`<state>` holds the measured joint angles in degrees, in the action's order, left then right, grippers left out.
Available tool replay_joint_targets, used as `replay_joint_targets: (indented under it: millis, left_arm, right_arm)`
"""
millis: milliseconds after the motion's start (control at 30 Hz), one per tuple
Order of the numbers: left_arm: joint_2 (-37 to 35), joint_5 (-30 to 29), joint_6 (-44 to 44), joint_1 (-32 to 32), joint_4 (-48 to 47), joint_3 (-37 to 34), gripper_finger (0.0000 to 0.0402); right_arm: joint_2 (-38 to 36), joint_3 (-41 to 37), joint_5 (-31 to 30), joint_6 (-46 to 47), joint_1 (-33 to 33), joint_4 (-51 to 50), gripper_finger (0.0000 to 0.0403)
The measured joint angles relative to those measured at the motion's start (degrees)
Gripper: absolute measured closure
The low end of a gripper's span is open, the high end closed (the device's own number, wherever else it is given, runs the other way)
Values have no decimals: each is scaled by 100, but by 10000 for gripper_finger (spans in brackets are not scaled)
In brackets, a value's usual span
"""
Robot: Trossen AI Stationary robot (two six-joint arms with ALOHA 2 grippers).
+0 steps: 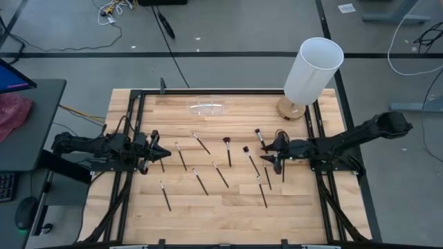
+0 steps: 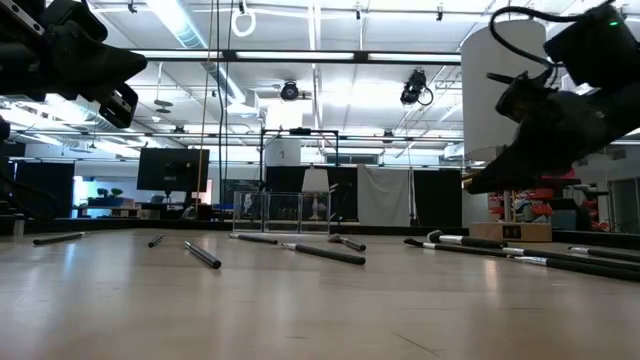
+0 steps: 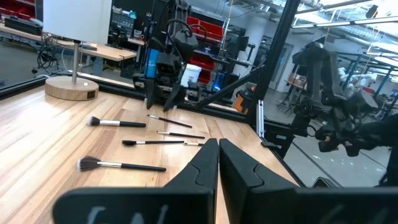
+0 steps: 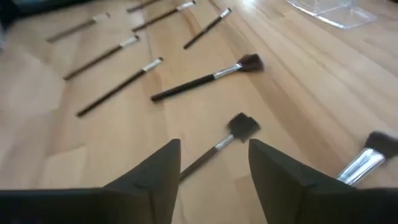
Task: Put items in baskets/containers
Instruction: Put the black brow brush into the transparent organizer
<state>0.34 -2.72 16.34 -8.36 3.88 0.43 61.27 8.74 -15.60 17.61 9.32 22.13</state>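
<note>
Several slim makeup brushes (image 1: 221, 174) lie flat across the wooden table (image 1: 228, 214), between the two arms. The clear organiser box (image 1: 208, 108) stands on the table near its far edge. My right gripper (image 1: 271, 155) hovers open, tipped down, over the brushes at the right. In the right wrist view its fingers (image 4: 155, 180) stand apart above the handle of a square-tufted brush (image 4: 241, 126) without touching it. My left gripper (image 1: 156, 147) waits at the table's left side, level and shut (image 3: 217, 149) on nothing.
A tall white cylinder on a round wooden base (image 1: 311, 72) stands at the table's far right corner, behind my right arm. A black metal frame (image 1: 131, 104) runs along the table's edges. Bare wood lies along the near edge.
</note>
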Motion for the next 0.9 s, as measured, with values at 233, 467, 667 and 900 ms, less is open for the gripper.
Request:
replay_joint_targets:
  millis: [233, 467, 667, 900]
  left_arm:
    - [1, 0, 2, -1, -1, -1, 385]
    - [0, 0, 0, 0, -2, -2, 385]
    - [0, 0, 2, -1, 0, -1, 385]
    - [1, 0, 2, 0, 0, -2, 385]
  right_arm:
    - [1625, 806, -351, 357, 333, 35, 207]
    - [2955, 1510, -1330, 1148, 518, -7, 207]
    - [3560, 1723, -1613, 2018, 522, -84, 219]
    - [3852, 1736, -1787, 2368, 531, -127, 259]
